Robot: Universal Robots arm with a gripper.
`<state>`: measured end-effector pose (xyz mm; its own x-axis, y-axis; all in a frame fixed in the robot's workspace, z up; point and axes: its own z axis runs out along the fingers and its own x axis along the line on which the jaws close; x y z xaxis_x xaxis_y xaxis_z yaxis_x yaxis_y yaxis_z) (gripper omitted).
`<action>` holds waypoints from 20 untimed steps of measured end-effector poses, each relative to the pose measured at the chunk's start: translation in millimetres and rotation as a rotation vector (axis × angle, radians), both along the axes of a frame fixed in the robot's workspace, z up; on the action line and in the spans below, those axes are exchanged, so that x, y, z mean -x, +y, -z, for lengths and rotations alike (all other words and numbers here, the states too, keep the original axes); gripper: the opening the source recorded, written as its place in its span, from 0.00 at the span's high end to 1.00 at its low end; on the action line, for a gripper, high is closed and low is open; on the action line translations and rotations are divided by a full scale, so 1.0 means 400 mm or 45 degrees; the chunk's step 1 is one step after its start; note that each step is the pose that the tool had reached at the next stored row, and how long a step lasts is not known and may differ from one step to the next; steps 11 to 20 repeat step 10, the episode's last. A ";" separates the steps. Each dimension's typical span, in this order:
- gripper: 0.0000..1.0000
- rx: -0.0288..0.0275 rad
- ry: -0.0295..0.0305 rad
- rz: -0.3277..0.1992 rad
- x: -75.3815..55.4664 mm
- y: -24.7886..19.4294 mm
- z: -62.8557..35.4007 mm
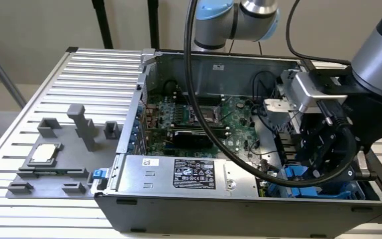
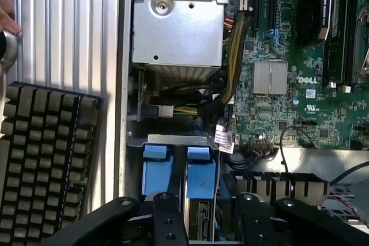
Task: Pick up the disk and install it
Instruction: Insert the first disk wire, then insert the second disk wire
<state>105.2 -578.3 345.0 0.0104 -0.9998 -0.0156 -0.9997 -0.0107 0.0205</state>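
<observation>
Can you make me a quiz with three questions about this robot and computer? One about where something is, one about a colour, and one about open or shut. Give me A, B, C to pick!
1. Where is the small square silver chip?
A) on the flat grey plate on the ribbed metal table
B) inside the computer
C) on the robot arm

2. What colour is the label on the big silver metal box?
A) red
B) black
C) yellow

3. How is the dark metal computer case?
A) shut
B) wrapped up
C) open

Answers:
1 A, the chip lies on the plate, at the exterior view's left of the case.
2 B, the label is black with white print.
3 C, the green circuit board shows inside.
</observation>
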 end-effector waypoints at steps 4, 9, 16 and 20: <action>0.00 -0.0036 0.0000 0.000 -0.004 0.000 -0.013; 0.00 -0.0034 0.0000 0.000 -0.004 0.000 -0.013; 0.00 -0.0034 0.0000 0.000 -0.004 0.000 -0.013; 0.00 -0.0034 0.0000 0.000 -0.004 0.000 -0.013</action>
